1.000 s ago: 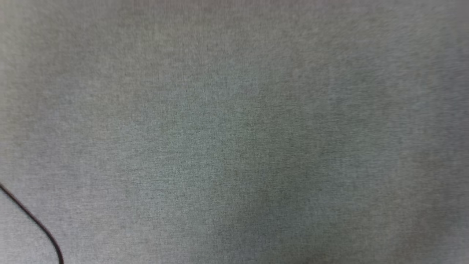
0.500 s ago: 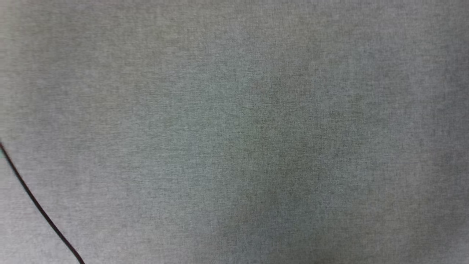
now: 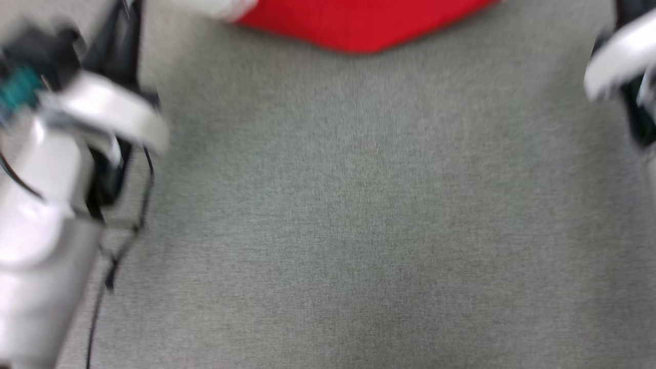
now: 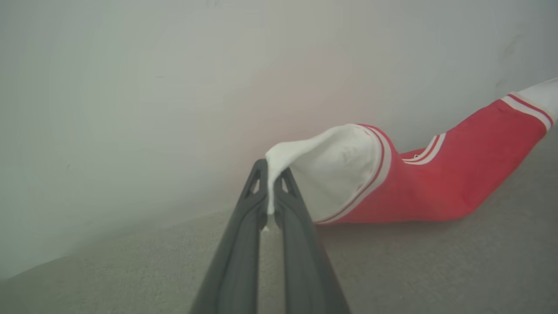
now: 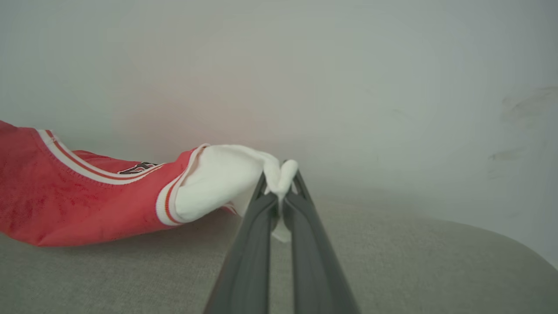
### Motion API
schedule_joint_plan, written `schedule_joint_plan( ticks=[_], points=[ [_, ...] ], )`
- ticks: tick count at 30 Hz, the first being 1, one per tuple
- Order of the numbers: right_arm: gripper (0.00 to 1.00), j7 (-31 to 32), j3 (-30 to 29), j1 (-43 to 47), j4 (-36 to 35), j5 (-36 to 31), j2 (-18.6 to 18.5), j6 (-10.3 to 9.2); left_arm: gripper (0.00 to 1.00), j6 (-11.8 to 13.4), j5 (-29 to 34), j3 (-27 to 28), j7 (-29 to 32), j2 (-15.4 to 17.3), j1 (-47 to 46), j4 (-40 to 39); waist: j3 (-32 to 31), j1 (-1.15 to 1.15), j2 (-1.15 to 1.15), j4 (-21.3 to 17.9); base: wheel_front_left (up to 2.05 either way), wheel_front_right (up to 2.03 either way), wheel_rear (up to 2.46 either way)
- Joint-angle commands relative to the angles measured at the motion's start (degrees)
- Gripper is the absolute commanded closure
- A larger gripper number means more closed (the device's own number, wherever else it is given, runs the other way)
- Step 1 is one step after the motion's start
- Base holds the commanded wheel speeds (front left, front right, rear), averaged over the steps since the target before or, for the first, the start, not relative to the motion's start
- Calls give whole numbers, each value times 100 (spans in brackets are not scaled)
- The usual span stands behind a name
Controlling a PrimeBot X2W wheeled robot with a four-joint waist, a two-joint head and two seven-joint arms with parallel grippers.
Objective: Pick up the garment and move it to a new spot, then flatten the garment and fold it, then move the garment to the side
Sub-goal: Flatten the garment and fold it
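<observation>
Left gripper and right gripper are being held low over the grey fabric surface, each clamped on one white sleeve of the garment. Unlike the earlier head view, pale forearms are now being shown. The garment's red body, striped at its seams, is hanging in the air between the two grippers.

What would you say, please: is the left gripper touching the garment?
Touching. The left wrist view shows the left gripper shut on the garment, with a pinch of its white sleeve edge squeezed between the closed jaws.
</observation>
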Motion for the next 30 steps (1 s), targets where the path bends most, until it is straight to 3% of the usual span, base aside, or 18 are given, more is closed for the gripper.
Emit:
schedule_joint_plan(
  ticks=[1,8,12,20,30],
  points=[
    [100,8,69,228,-74,89,-53,-4,100,20,-21,17,-38,-15,197,-57,-311,1,0,21,0,0,0],
    [100,155,452,2016,-998,1069,-719,-5,100,44,-9,-342,141,200,1665,-315,-929,1,0,141,0,0,0],
    [100,248,567,2929,-1460,1232,-1085,-4,100,65,-161,-440,332,364,2344,-503,-1200,1,0,134,0,0,0],
    [100,499,336,4206,-1914,1469,-1227,-5,100,281,-472,-413,479,648,3513,-796,-1719,1,0,85,0,0,0],
    [100,1472,239,5426,-2738,1965,-1608,-6,100,542,-999,-190,683,1091,4776,-1323,-2207,1,0,52,0,0,0]
  ],
)
